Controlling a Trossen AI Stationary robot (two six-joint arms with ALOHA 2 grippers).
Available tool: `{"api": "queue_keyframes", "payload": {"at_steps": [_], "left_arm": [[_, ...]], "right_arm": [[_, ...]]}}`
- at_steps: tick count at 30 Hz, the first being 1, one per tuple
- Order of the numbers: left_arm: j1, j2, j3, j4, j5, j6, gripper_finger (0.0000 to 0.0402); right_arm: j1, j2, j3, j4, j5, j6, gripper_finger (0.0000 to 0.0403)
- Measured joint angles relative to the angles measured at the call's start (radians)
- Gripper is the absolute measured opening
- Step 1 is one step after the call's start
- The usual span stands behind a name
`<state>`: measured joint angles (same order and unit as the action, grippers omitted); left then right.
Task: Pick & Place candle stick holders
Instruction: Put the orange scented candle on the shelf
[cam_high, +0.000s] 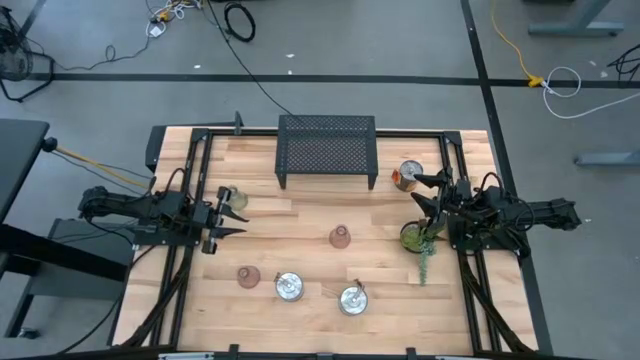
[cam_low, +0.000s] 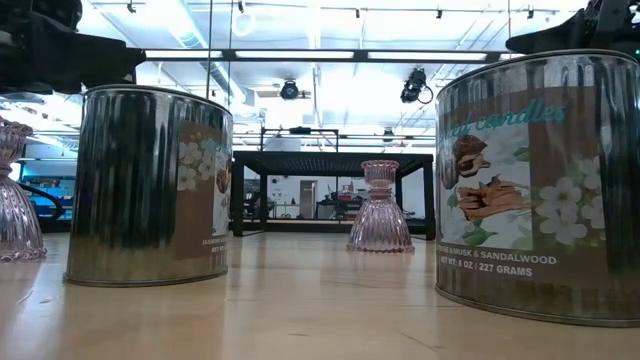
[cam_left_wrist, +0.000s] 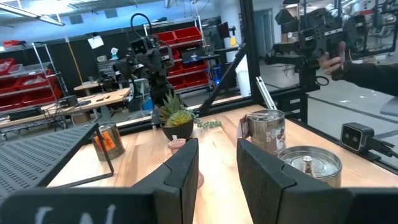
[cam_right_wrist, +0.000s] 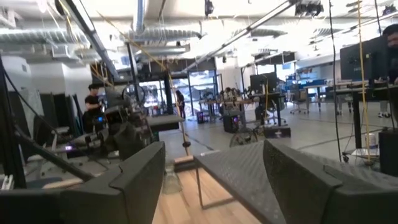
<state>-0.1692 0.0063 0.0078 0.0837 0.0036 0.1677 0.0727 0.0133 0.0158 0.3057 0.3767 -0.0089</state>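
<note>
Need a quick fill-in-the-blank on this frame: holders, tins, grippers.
1. The number of pinkish-brown holders on the table is ____.
2. The pale green holder lies next to the ____ gripper.
3. The right gripper has its jaws ____.
4. The two silvery tins stand near the table's ____ edge.

Missing words: two; left; open; front

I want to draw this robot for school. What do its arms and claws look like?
Both arms are black and bony-looking, built from chunky jointed pieces with thin black cables along them. The left claw and the right claw each end in two flat, dark, pointed fingers, a bit like a beak. I can't make out any stickers or writing on them.
</note>
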Motion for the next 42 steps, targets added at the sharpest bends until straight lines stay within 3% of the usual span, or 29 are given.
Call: {"api": "queue_keyframes", "payload": {"at_steps": [7, 10, 12, 17, 22, 26, 33, 42], "left_arm": [[0.000, 0.000, 0.000, 0.000, 0.000, -0.111, 0.0115], [0.000, 0.000, 0.000, 0.002, -0.003, -0.163, 0.0115], [0.000, 0.000, 0.000, 0.021, -0.031, -0.184, 0.0115], [0.000, 0.000, 0.000, 0.083, -0.116, -0.183, 0.0115], [0.000, 0.000, 0.000, 0.112, -0.172, -0.183, 0.0115], [0.000, 0.000, 0.000, 0.150, -0.190, -0.184, 0.0115], [0.000, 0.000, 0.000, 0.215, -0.195, -0.239, 0.0115], [-0.001, 0.000, 0.000, 0.209, -0.104, -0.349, 0.0115]], "right_arm": [[0.000, 0.000, 0.000, 0.055, -0.001, 0.143, 0.0269], [0.000, 0.000, 0.000, 0.059, 0.055, 0.145, 0.0269], [-0.001, 0.005, 0.025, 0.018, 0.156, 0.122, 0.0269], [-0.003, 0.072, 0.265, -0.263, 0.517, 0.108, 0.0269], [-0.004, 0.235, 0.591, -0.742, 0.636, 0.316, 0.0267], [-0.026, 0.426, 0.777, -1.044, 0.636, 0.498, 0.0255], [-0.158, 0.738, 1.008, -1.324, 0.541, 0.575, 0.0242], [-0.336, 0.906, 1.052, -1.507, 0.395, 0.684, 0.0241]]}}
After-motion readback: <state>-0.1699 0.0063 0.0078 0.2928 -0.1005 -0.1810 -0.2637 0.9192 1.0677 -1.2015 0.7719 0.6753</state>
